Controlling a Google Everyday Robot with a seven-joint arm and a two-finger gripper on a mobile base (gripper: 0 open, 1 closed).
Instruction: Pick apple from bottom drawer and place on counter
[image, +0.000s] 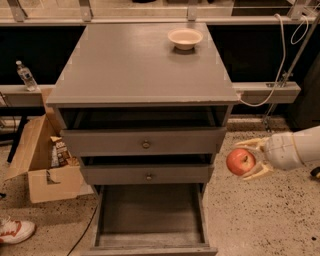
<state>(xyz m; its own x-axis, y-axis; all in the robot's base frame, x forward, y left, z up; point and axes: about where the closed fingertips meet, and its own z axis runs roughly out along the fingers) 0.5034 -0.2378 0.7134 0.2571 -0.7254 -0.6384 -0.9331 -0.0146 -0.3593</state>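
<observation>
Nearest to us, we are seeing the bottom drawer (150, 215) standing pulled out, its flat grey floor showing. To the right of the cabinet, above the speckled floor, our pincer (246, 161) is clamping the apple (240, 161) between its 2 pale fingers, holding it in the air level with the 2 upper drawers, both standing partly open. Farther back, the worktop (135, 65) is carrying a cream bowl (185, 38) near its far right corner, well apart from the apple.
</observation>
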